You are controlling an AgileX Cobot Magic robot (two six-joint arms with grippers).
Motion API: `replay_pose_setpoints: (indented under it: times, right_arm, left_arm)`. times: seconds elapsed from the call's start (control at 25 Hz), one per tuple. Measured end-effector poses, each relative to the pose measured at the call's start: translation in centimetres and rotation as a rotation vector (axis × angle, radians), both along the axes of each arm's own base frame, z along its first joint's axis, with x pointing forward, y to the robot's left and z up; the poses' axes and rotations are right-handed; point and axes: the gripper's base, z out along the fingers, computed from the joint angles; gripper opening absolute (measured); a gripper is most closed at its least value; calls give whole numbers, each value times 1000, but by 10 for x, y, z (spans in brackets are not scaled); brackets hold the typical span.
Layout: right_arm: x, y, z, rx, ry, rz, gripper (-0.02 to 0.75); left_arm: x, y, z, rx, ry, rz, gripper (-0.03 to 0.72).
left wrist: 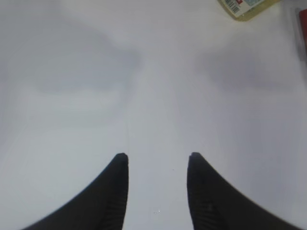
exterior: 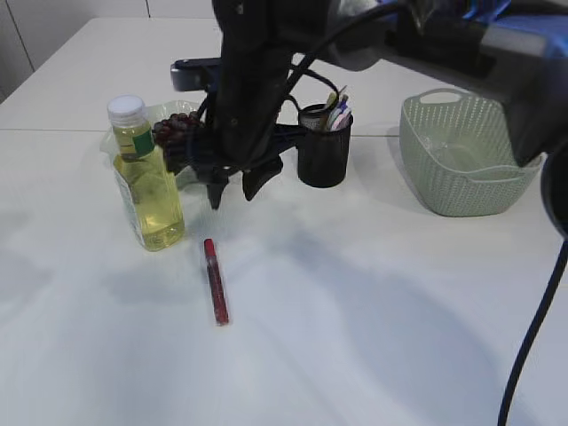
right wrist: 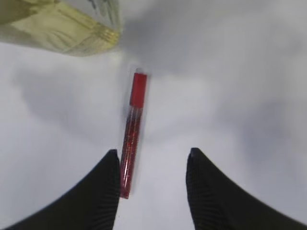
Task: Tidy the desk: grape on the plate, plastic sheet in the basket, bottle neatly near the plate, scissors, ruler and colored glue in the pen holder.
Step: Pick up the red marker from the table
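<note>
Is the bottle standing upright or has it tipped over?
Upright. The bottle stands on the table with its white cap on top, yellow liquid level inside, just in front of the plate.

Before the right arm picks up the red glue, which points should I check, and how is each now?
1. Right fingers apart: ok.
2. Nothing held in the right gripper: ok.
3. Glue centred between the fingers: not ok, it lies by the left one.
4. Glue flat on the table, apart from the bottle: ok.
5. Space left in the pen holder: cannot tell.
</note>
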Motion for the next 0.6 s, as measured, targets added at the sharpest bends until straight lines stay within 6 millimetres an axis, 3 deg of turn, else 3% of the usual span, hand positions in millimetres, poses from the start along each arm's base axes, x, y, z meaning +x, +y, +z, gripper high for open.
replay_pose_setpoints:
  times: [0.28,0.44,0.6]
  right_arm:
    - [-14,29,-37,-50,55,49,406]
    - [-18,37,-57,-73,91,36,407]
    - [-17,37,-64,-89,97,2,407]
  left_arm:
    - [0,0,0,0,0,0,296]
    - [0,0,0,0,0,0,296]
    - [0,0,0,1,0,-2,296]
